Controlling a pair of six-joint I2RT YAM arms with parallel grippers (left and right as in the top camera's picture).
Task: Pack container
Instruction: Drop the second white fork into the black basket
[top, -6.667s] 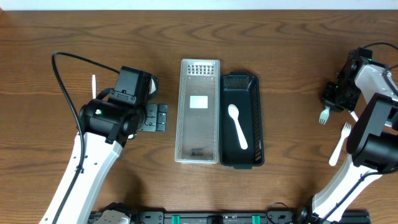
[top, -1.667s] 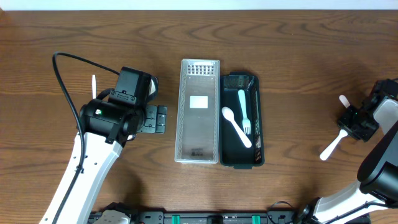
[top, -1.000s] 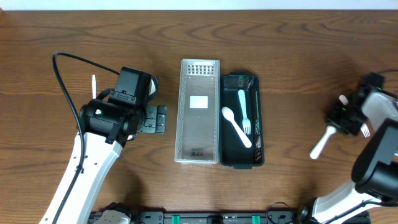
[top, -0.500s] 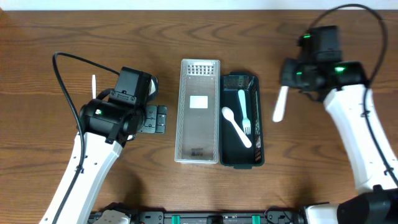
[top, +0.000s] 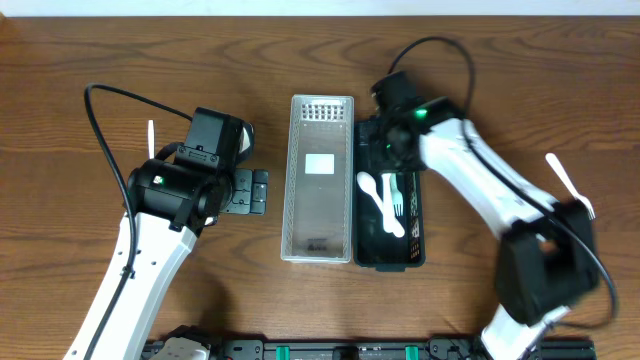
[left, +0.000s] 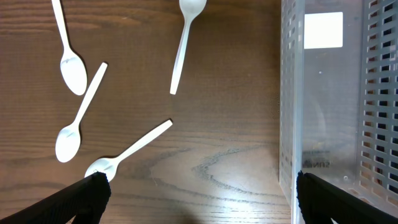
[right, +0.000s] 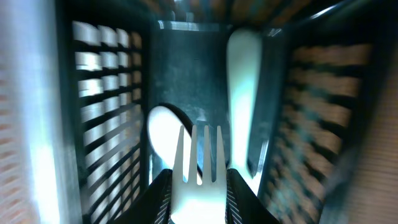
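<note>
The dark slotted container (top: 388, 262) stands at the table's middle, beside a clear slotted container (top: 322, 108) on its left. A white spoon (top: 384, 212) and a pale fork (top: 397, 200) lie in the dark one. My right gripper (top: 393, 150) hovers over its far end, shut on a white fork (right: 198, 155) with tines pointing forward (right: 198, 193). Below the held fork, the right wrist view shows the spoon's bowl (right: 163, 134), the lying fork's handle (right: 244, 62) and the slotted wall (right: 99, 93). My left gripper (top: 250, 190) is open and empty (left: 199, 202), left of the clear container (left: 329, 93).
Several white spoons lie on the wood near my left gripper: (left: 73, 65), (left: 68, 140), (left: 186, 37), (left: 124, 155). One white utensil (top: 567, 185) lies at the far right of the table. Another (top: 151, 135) lies at the left behind my left arm.
My right arm has swung from the table's right side to over the dark container, carrying the white fork. A fork was added to the container earlier. The left arm has not moved.
</note>
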